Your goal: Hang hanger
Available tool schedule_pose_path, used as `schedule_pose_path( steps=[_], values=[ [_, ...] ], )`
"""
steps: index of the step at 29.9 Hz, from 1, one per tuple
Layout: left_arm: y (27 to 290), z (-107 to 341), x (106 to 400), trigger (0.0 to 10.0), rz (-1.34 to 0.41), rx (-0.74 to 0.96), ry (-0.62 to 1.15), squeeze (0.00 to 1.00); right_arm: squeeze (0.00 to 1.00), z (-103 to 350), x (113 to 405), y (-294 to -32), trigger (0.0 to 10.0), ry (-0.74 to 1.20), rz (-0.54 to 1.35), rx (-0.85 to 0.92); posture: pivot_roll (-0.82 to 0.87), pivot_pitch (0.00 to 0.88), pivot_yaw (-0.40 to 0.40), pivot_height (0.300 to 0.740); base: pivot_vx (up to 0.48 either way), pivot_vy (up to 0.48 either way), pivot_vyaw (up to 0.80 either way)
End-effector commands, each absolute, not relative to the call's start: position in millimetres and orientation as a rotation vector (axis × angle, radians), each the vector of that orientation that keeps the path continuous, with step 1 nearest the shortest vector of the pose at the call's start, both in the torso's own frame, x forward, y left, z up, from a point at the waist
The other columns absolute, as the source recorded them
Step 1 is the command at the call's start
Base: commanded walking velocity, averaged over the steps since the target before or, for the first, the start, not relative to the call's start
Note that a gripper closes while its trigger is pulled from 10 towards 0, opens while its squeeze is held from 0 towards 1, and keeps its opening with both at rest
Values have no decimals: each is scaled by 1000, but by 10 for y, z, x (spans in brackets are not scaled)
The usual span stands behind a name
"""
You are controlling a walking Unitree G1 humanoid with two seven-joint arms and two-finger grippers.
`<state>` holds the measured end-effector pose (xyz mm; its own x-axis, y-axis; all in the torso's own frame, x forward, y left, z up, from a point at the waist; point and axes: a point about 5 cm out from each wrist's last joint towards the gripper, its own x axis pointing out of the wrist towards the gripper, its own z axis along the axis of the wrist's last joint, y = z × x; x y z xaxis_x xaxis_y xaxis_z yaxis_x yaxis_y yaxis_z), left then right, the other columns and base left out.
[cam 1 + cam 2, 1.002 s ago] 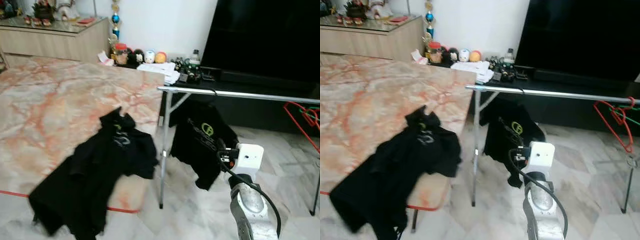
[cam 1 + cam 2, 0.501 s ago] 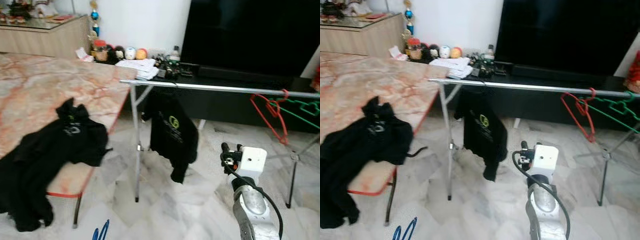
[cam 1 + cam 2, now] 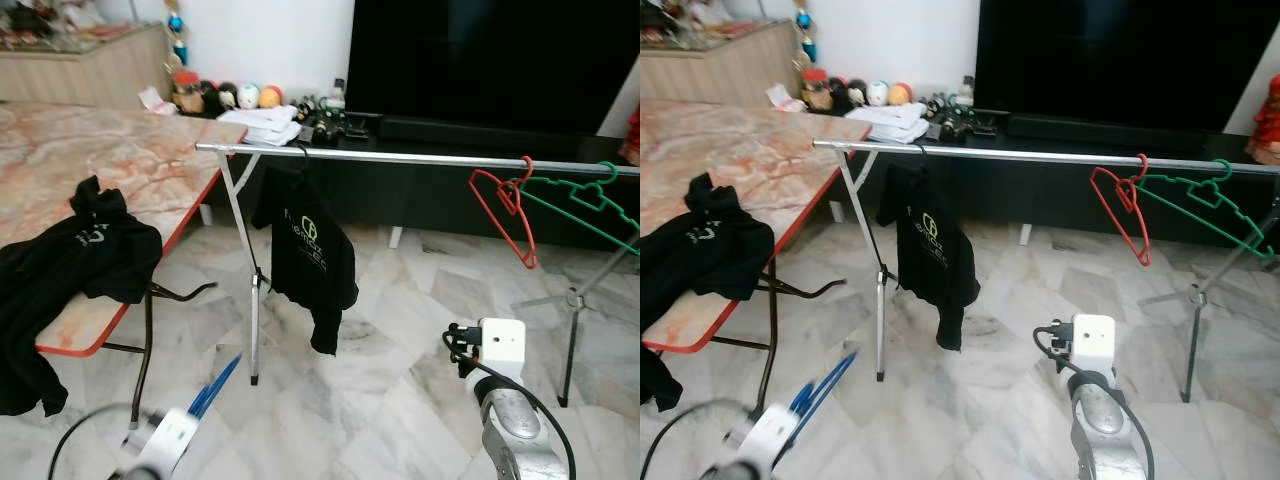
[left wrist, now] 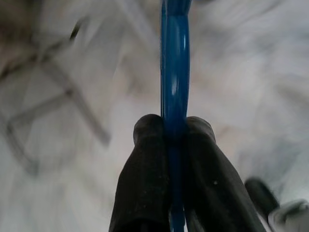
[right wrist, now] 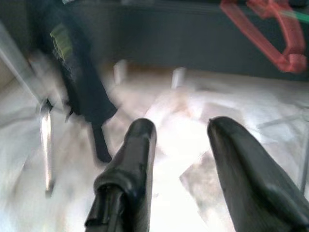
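The left gripper [image 4: 175,129] is clamped on a blue hanger [image 4: 175,72], its two black fingers pressed to either side of the plastic bar. In the head views that arm sits low at 7 o'clock, blurred, with the hanger [image 3: 212,386] slanting up toward 1 o'clock over the marble floor [image 3: 380,380]. The right gripper [image 5: 181,133] has its fingers spread with nothing between them; its arm [image 3: 505,420] rises from 5 o'clock, wrist raised, pointing toward the rack. The rail [image 3: 420,159] runs across the middle of the scene. A black shirt [image 3: 305,255] hangs from it near its 9 o'clock end, and a red hanger [image 3: 500,205] and a green hanger [image 3: 580,200] hang near the 3 o'clock end. At 9 o'clock a marble table [image 3: 120,150] carries another black garment [image 3: 70,265] draped over its near edge.
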<state>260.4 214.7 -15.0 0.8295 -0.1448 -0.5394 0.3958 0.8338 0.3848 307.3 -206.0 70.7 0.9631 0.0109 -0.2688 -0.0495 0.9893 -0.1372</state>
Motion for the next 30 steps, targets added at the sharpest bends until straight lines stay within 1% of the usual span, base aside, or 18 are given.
schedule_pose_path(
  steps=[1,3,5,7,9,11,13,14,15,18,20,21,22,23,26,27,28,30],
  values=[
    [2008,33,2779,10000,-429,540,431,0,0,735,3117,-1933,10000,264,199,-188,83,36,-21,740,0,0,0],
    [1959,86,2823,10000,-508,545,424,0,0,731,3113,-1875,10000,272,321,-211,80,35,-18,740,0,0,0],
    [1853,126,2788,10000,-761,536,468,0,0,694,3055,-1809,10000,320,561,-259,79,34,-17,740,0,0,0],
    [1830,143,2765,10000,-853,579,481,0,0,685,3018,-1787,10000,337,666,-290,78,31,-14,740,0,0,0],
    [1807,188,2753,10000,-941,600,493,0,0,686,2954,-1759,10000,355,825,-319,78,31,-14,740,0,0,0],
    [1780,279,2760,10000,-1039,622,504,0,0,703,2849,-1733,10000,384,1049,-327,76,27,-14,740,0,0,0],
    [1778,292,2760,10000,-1051,623,508,0,0,706,2839,-1733,10000,387,1075,-325,76,27,-14,740,0,0,0],
    [1773,354,2776,10000,-1095,641,513,0,0,707,2823,-1743,10000,415,1154,-330,82,24,-17,740,0,0,0],
    [1758,401,2790,10000,-1122,648,511,0,0,719,2828,-1731,10000,420,1194,-317,83,24,-18,740,0,0,0],
    [1705,499,2826,10000,-1166,658,499,0,0,744,2862,-1672,10000,414,1252,-281,83,17,-17,740,0,0,0],
    [1643,572,2837,10000,-1203,673,489,0,0,714,2865,-1609,10000,419,1305,-310,85,10,-18,740,0,0,0],
    [1589,625,2839,10000,-1237,695,483,0,0,660,2870,-1562,10000,435,1334,-369,92,5,-21,740,0,0,0],
    [1555,655,2845,10000,-1252,711,478,0,0,625,2895,-1540,10000,442,1323,-418,95,2,-25,740,0,0,0],
    [1535,672,2853,10000,-1259,720,473,0,1000,614,2912,-1517,10000,435,1315,-450,95,2,-25,740,0,0,0],
    [1481,731,2876,10000,-1270,736,466,0,1000,601,2927,-1447,10000,411,1341,-500,91,0,-26,740,0,0,0],
    [1450,755,2890,10000,-1277,753,457,0,776,586,2923,-1406,10000,405,1364,-517,92,0,-26,740,0,0,0],
    [1397,784,2919,10000,-1281,777,439,0,0,566,2911,-1338,10000,393,1401,-543,96,0,-28,740,0,0,0],
    [1352,806,2921,10000,-1298,766,436,0,0,554,2931,-1300,10000,389,1403,-570,101,0,-32,740,0,0,0]
  ],
)
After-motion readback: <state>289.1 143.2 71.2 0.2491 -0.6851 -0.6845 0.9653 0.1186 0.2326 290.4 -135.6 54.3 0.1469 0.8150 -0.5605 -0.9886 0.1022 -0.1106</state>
